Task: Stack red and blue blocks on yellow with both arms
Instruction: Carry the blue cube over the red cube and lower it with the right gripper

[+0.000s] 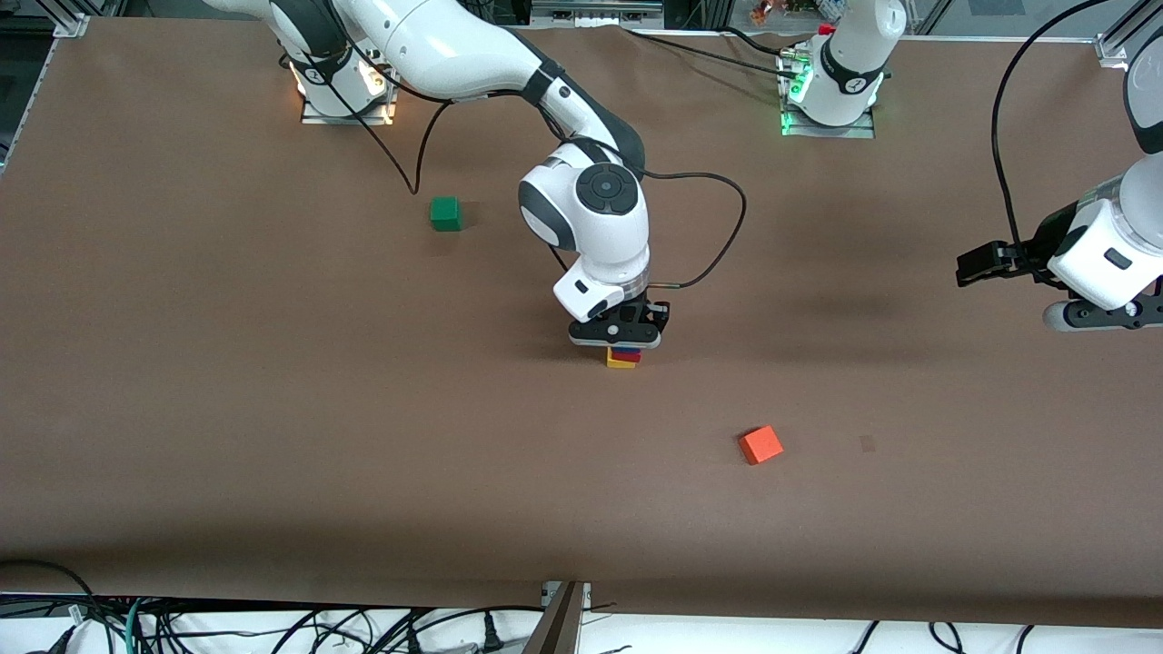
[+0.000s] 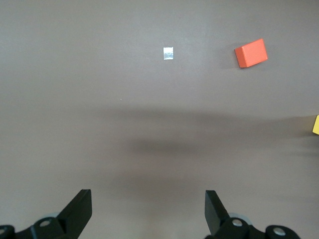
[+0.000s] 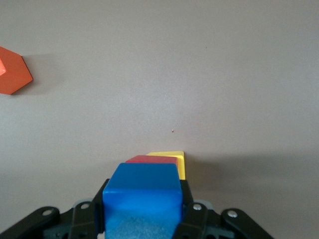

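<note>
The yellow cube (image 1: 621, 363) stands on the table near the middle, with the red block (image 1: 627, 355) on top of it. My right gripper (image 1: 620, 334) is right above this stack and is shut on the blue block (image 1: 623, 349), which it holds directly on top of the red block. In the right wrist view the blue block (image 3: 142, 194) fills the space between the fingers of the right gripper (image 3: 142, 201), and the red block (image 3: 149, 159) and yellow cube (image 3: 173, 155) show just past it. My left gripper (image 1: 1099, 320) waits open and empty over the left arm's end of the table; it also shows in the left wrist view (image 2: 147, 214).
An orange cube (image 1: 760, 445) lies nearer the front camera than the stack, toward the left arm's end. A green cube (image 1: 445, 213) lies near the right arm's base. A small tape mark (image 1: 868, 443) is beside the orange cube.
</note>
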